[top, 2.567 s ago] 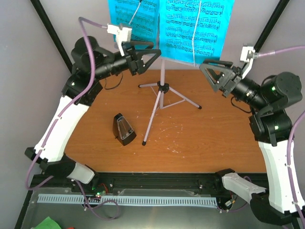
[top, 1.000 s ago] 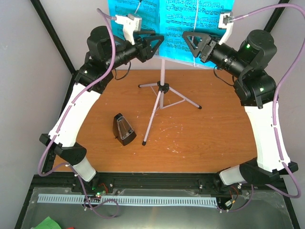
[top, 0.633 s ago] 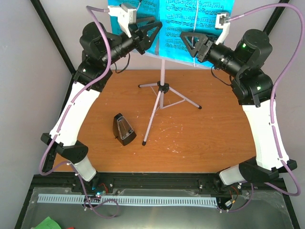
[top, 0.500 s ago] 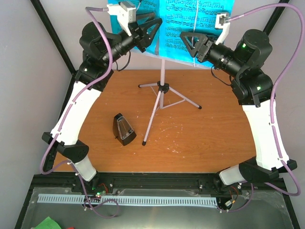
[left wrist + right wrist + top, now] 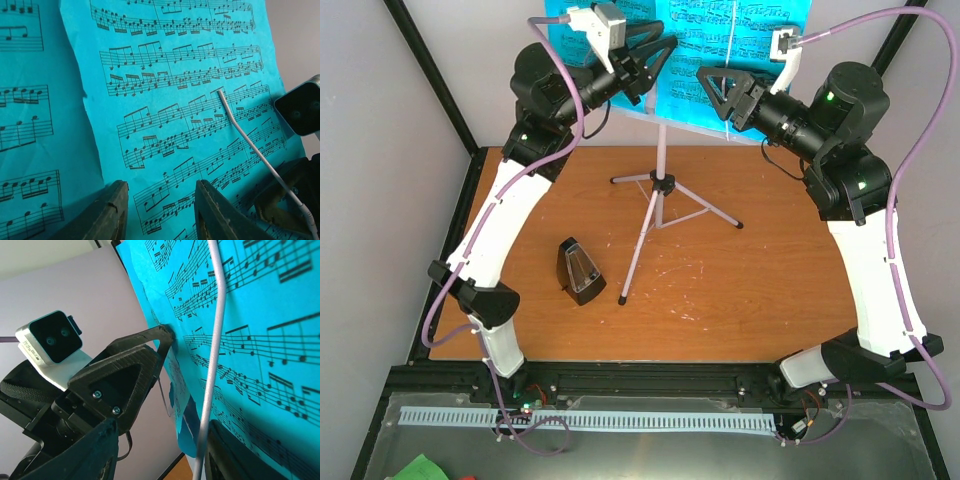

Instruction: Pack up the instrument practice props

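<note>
Parted and gripping nothing, left tool [image 5: 161, 189] and right tool [image 5: 161, 429] close to cyan sheet-music pages [image 5: 760, 50] on tripod music stand [image 5: 660, 185] (metronome [image 5: 580, 270] on table [image 5: 770, 290]).

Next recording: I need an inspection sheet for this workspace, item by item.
surface: brown wooden table, with faint pale scuffs near the middle.
job's things: stand upright on its tripod; cyan pages up on it; metronome upright beside the stand's near foot.
clutter: green scrap on the metal ledge in front of the table.
grippers: left gripper and right gripper are both raised to the pages, jaws apart; no page is clearly pinched.
cables: purple cables loop along both arms; loose wires sit by the near rail.
surroundings: grey walls, black frame posts.
</note>
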You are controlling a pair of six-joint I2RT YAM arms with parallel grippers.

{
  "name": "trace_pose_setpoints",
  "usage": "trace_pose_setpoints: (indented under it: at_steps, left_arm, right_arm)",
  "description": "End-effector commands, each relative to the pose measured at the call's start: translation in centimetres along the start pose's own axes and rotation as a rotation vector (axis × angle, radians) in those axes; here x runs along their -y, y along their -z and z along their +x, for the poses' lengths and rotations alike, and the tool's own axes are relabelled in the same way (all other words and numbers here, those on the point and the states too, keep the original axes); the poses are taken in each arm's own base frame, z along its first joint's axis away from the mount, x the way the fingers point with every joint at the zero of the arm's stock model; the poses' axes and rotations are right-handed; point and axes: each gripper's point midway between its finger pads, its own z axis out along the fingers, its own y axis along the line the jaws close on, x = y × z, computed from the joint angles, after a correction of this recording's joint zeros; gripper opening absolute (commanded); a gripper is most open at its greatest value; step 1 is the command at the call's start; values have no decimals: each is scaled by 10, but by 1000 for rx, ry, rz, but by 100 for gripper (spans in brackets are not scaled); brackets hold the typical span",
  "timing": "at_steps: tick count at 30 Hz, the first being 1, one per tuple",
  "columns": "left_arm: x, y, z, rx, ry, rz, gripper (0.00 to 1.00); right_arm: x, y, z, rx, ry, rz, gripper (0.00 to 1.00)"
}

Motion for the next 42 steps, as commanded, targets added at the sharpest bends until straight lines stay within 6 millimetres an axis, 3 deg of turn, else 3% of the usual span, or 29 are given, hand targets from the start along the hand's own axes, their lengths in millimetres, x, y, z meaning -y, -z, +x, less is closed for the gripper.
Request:
trace_pose_setpoints:
  at_steps: [1,6,14,22,42]
  left_arm:
    - [5,8,-35,89,-71,5,37]
    - [6,9,-37,95,-94,7,36]
    - [-9,20,-63,147,-182,-126,39]
    - [-14,12,-51,140,-181,-128,45]
    - [-14,-3,-30,115,-189,-69,45]
  right_arm:
    - [-13,8,-8,21,28,-20,46]
    - [-13,7,-8,22,30,-18,44]
    - [-12,8,-8,26,36,-13,44]
    - [-11,5,-5,18,28,-15,44]
    - [-16,3,-3,14,59,-43,37]
